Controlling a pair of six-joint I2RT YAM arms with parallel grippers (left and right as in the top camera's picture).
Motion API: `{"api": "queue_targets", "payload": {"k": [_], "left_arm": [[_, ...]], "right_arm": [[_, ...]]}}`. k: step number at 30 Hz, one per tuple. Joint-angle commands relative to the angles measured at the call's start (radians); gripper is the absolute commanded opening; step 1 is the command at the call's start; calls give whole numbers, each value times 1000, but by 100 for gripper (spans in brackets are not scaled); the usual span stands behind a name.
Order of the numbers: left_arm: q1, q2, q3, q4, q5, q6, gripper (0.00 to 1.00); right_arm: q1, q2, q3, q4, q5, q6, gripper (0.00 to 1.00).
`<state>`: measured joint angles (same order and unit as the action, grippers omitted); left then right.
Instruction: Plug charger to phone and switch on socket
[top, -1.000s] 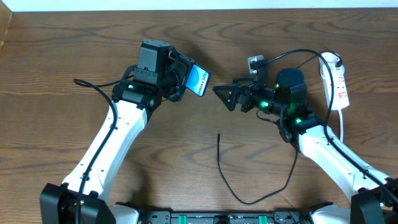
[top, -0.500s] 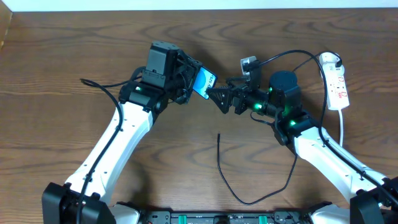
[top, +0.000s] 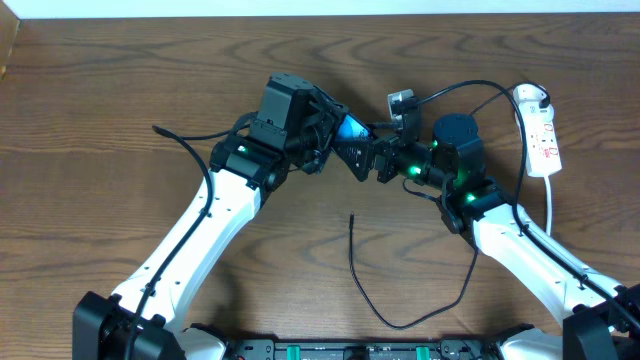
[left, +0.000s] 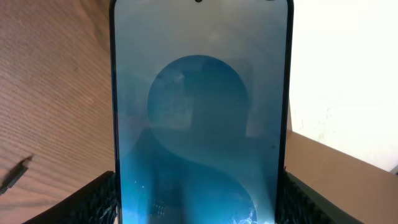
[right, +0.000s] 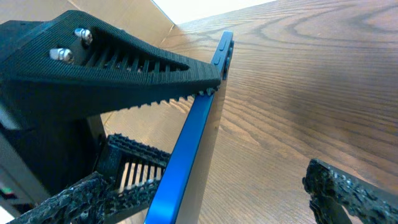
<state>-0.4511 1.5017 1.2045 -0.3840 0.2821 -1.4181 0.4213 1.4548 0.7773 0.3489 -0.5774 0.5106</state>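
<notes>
My left gripper (top: 336, 134) is shut on the phone (top: 349, 128) and holds it tilted above the table. The light-blue screen with its darker oval fills the left wrist view (left: 199, 118), with the left gripper's fingers (left: 199, 208) on both long edges. My right gripper (top: 354, 153) is open. In the right wrist view the phone's blue edge (right: 193, 137) stands between the right gripper's fingers (right: 211, 199), closer to the left one and not clamped. The charger (top: 354, 262) lies loose on the table with its tip toward the grippers. The socket (top: 541, 130) lies at the far right.
The socket's white cord (top: 550, 200) runs down the right side beside my right arm. A cardboard box (left: 339, 177) shows behind the phone in the left wrist view. A thick black robot cable (top: 470, 88) arcs over the right wrist.
My left arm has carried the phone to the right, into the open jaws of my right gripper. The right gripper moved left a little earlier, then held still. The charger has not moved.
</notes>
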Motion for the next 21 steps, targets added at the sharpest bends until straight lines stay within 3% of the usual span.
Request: {"api": "queue_targets", "payload": {"k": [1,5,12,21], "left_arm": [[-18,-14,4,23,-8,-24,7],[-31,-12,4,35,-50,-29,7],[-33,-12,4,35,-70,-77,7],[-33,-7,4,34,-70,-99,7]], "right_arm": [[6,-3,14,-1,26,-18,99],[6,-3,14,-2,26,17,89],[6,-3,14,-2,26,79,84],[6,-3,14,-10,25,121,86]]}}
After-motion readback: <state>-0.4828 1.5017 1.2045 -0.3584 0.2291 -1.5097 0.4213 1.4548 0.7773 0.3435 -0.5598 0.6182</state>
